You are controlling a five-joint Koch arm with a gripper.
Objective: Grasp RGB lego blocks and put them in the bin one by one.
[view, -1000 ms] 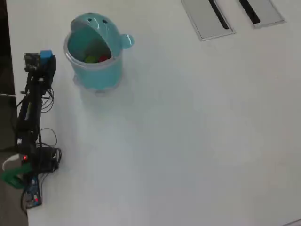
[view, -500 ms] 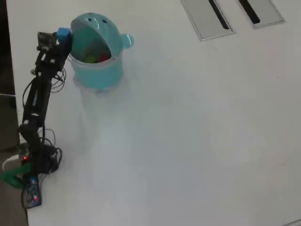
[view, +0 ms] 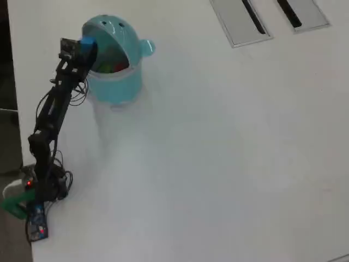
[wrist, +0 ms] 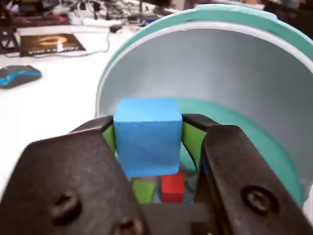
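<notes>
In the wrist view my gripper (wrist: 148, 134) is shut on the blue block (wrist: 147, 139), its green-padded jaws pressing both sides, held just over the open mouth of the teal bin (wrist: 254, 132). Below the blue block, inside the bin, lie the red block (wrist: 172, 187) and the yellow-green block (wrist: 143, 189). In the overhead view the bin (view: 117, 82) stands at the upper left of the white table, and the gripper (view: 89, 46) with the blue block (view: 86, 42) hangs at its left rim. Red and green show faintly inside the bin.
A blue-and-grey mouse (wrist: 17, 76), a dark booklet (wrist: 51, 44) and cables lie beyond the bin in the wrist view. Two grey slotted panels (view: 240, 19) sit at the table's far edge in the overhead view. The arm's base (view: 38, 188) stands at the lower left.
</notes>
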